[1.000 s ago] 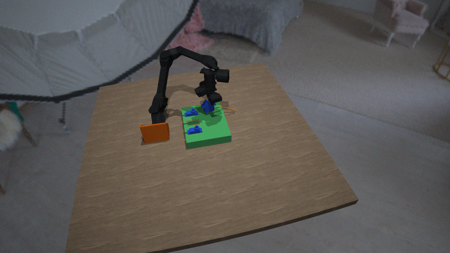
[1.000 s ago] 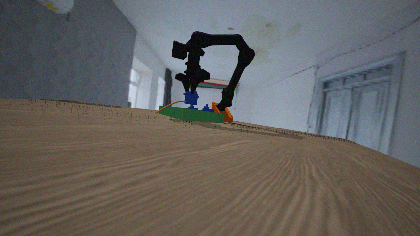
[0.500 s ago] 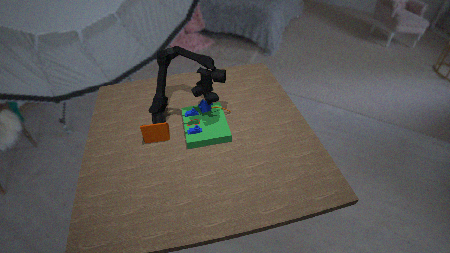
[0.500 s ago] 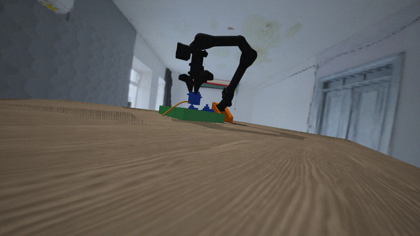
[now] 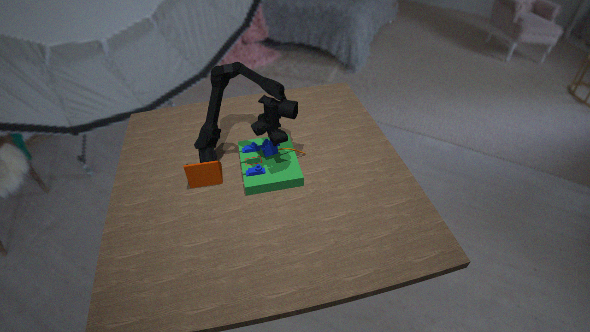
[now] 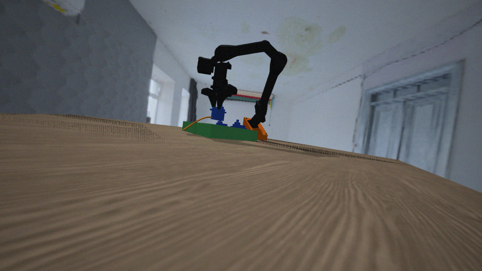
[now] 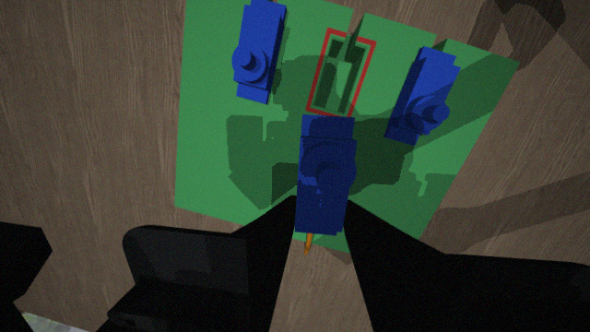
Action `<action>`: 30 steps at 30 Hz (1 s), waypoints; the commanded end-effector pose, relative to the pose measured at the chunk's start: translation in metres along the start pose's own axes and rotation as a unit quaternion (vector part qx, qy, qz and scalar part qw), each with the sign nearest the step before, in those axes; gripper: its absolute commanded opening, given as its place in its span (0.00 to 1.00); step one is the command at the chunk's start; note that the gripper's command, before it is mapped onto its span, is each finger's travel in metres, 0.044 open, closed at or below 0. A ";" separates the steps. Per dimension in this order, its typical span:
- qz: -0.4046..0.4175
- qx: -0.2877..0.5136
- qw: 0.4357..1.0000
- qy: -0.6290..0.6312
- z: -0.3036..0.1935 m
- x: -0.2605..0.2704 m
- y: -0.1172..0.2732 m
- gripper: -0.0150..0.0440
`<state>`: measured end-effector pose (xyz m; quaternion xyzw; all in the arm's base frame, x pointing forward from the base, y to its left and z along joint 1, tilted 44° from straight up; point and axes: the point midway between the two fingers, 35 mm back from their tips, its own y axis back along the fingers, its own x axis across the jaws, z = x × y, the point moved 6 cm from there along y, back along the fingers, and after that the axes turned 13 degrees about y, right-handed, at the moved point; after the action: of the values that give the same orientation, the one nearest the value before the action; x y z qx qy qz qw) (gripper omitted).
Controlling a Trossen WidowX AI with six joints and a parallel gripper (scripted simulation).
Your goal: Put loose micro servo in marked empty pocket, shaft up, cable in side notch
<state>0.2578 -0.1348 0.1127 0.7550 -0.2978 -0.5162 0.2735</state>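
The loose blue micro servo (image 5: 270,149) (image 6: 217,114) (image 7: 323,184) is upright with its output shaft up. My gripper (image 5: 272,141) (image 6: 217,107) (image 7: 319,204) is shut on it and holds it a little above the green deck (image 5: 280,177) (image 6: 232,133) (image 7: 203,138). A red outline (image 5: 253,163) (image 7: 318,69) marks the empty pocket, just beyond the servo in the wrist view. The pocket's notch (image 7: 352,39) runs to the deck edge on the far side. The servo's orange cable (image 5: 295,150) (image 6: 201,118) (image 7: 309,243) trails the opposite way, past the deck's near edge in the wrist view.
Two seated blue servos flank the pocket: one servo (image 5: 255,170) (image 7: 260,41) and another servo (image 5: 250,149) (image 7: 421,92). Both stand proud of the deck. An orange block (image 5: 204,175) (image 6: 262,133) stands by the arm's base on the wooden table (image 5: 263,247) (image 6: 235,202).
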 end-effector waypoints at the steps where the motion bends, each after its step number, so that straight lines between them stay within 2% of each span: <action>1: 0.005 0.003 1.000 0.013 0.000 0.003 0.003 0.25; 15: 0.005 0.002 0.972 0.236 0.000 0.003 0.003 0.25; 30: 0.005 0.000 0.878 0.479 0.000 0.003 0.003 0.25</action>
<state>0.2576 -0.1367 0.1117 0.9046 -0.1495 -0.1335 0.3761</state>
